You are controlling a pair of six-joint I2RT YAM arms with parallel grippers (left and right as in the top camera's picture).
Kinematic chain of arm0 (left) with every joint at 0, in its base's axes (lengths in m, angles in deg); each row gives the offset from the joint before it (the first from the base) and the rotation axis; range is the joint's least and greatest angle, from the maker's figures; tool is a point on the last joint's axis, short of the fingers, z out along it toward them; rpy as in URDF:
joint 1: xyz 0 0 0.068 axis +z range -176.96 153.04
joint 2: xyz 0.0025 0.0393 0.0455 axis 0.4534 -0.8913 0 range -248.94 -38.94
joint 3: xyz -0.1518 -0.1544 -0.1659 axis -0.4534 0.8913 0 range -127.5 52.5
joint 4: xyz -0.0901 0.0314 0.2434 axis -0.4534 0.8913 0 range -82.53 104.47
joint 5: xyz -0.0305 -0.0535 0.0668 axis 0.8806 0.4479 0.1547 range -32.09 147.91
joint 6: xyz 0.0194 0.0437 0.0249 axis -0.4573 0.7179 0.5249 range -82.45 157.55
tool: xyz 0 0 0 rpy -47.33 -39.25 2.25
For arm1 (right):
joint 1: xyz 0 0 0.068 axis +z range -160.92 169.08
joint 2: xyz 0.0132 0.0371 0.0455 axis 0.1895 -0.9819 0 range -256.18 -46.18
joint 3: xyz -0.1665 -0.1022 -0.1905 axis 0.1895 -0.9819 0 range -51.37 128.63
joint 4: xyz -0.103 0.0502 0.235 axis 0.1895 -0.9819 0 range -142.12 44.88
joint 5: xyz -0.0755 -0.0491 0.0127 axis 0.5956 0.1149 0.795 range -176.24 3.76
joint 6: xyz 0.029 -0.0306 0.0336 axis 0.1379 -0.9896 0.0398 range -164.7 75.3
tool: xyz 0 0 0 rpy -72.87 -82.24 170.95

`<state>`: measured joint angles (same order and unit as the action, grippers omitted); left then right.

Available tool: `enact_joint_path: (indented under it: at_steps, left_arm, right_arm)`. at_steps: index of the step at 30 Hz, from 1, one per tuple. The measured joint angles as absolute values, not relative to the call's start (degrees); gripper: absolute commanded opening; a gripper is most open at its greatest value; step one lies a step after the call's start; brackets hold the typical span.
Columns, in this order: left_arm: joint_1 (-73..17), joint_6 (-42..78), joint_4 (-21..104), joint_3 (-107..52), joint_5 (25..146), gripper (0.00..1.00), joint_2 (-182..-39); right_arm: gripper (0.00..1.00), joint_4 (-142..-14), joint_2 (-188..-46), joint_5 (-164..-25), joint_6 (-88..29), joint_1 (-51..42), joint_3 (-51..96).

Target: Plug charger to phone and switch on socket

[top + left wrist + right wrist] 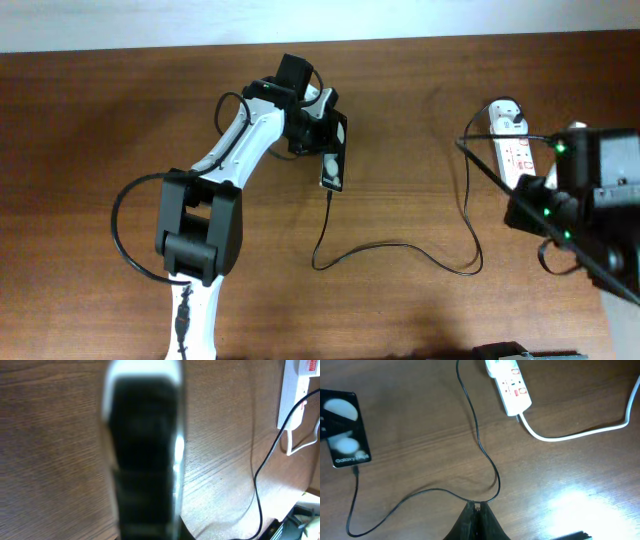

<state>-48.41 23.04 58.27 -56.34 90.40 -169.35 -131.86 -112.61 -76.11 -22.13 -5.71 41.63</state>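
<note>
One charger tip [356,471] touches the phone's [342,427] end.

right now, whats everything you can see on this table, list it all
phone: one, black, mid-table, at the left gripper
charger: one, thin black cable, loops from the phone's lower edge to the socket
socket: one, white with red marks, right side
thick white cord: one, white, trails from the socket's end
table: one, brown wood
left gripper: one, black and white, at the phone's top end, opening unclear
right gripper: one, black, fingers together beside the cable loop
</note>
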Motion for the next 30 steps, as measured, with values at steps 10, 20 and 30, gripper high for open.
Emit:
enact_joint_path:
  at_steps: [10, 20, 30]
  left_arm:
    - [-48.5, 15.4, 58.8, -56.4, 88.3, 0.11, -175.9]
    - [-48.6, 15.2, 60.4, -57.2, 86.5, 0.31, -176.7]
    - [-48.8, 15.0, 63.0, -58.6, 83.1, 0.61, -176.3]
  right_arm:
    - [0.05, -132.8, -116.3, -76.1, -22.2, -5.7, 41.4]
    - [0.05, -132.8, -116.8, -76.1, -22.2, -5.7, 41.4]
    - [0.05, -132.8, -116.9, -76.1, -22.2, -5.7, 41.4]
